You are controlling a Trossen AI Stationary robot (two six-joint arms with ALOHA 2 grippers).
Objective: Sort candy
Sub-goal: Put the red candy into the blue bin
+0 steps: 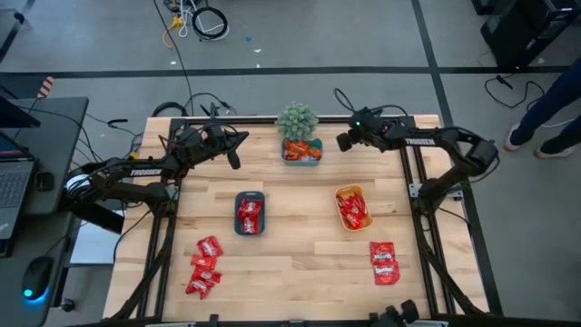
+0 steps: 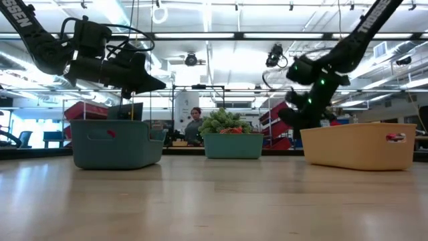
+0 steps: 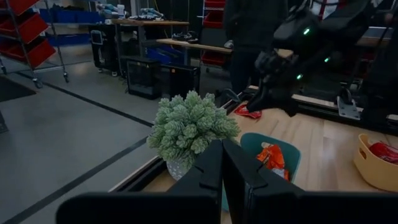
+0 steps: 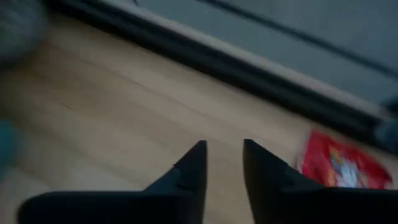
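Red candy packets lay in two loose piles on the wooden worktop (image 1: 300, 272). One pile (image 1: 204, 266) sat near the front left corner. The other pile (image 1: 383, 262) sat near the front right corner. More candy was already in trays: some in the blue tray (image 1: 250, 215) in the middle, some in the yellow tray (image 1: 352, 208) to its right, and some in the teal tray (image 1: 302, 151) by the back edge, just beside the small green plant (image 1: 298, 121).

Both arms were up at the back edge, well apart from the loose piles. The left pincer (image 1: 232, 156) hung above the back left part, with its two fingers pressed together and holding nothing. The right pincer (image 1: 346, 141) hung low by the back edge, right of the teal tray. Its fingers (image 4: 191, 163) stood a little apart, empty. One red packet (image 4: 341, 164) lay just beside them on the wood, off to one side.

That single packet was nearest the right pincer, so the right arm looked best placed to take it.
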